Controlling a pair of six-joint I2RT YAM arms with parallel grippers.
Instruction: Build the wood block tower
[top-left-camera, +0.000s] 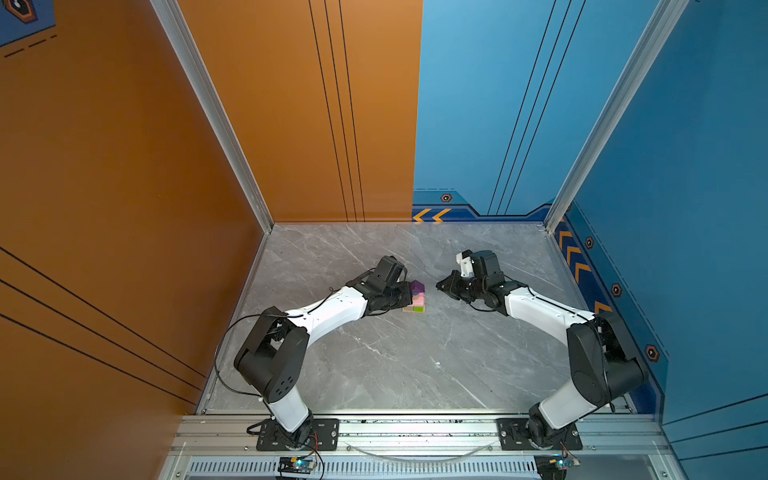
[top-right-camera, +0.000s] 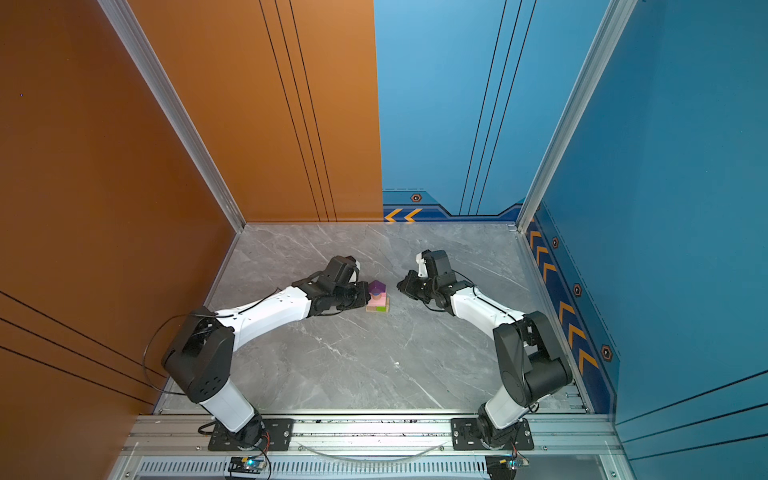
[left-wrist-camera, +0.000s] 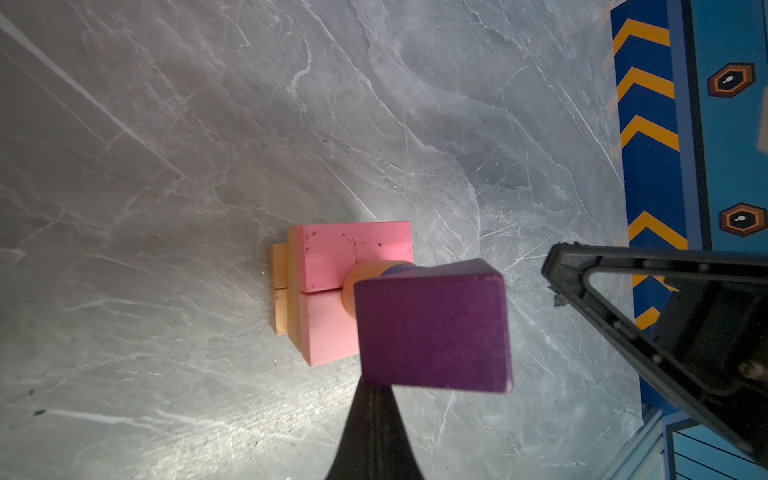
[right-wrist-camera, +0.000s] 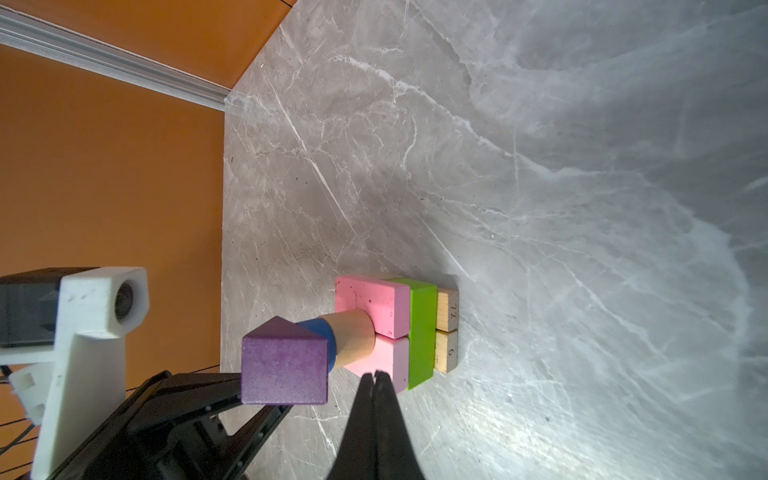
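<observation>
Tower (top-right-camera: 377, 297) between left claw (top-right-camera: 365, 296) and right claw (top-right-camera: 400, 286).

- Tower (top-right-camera: 377, 300): upright, complete, near table (top-right-camera: 374, 374) centre.
- Bottom up: tan bars (right-wrist-camera: 448, 332), green bar (right-wrist-camera: 422, 332), pink slabs (right-wrist-camera: 374, 305), tan cylinder (right-wrist-camera: 353, 338), blue cylinder (right-wrist-camera: 323, 334), purple peak (right-wrist-camera: 284, 365).

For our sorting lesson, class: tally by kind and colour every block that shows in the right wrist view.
Purple peaked block: 1
Blue cylinder: 1
Tan cylinder: 1
Pink slabs: 2
Green bar: 1
Tan bars: 2
Total: 8 showing
</observation>
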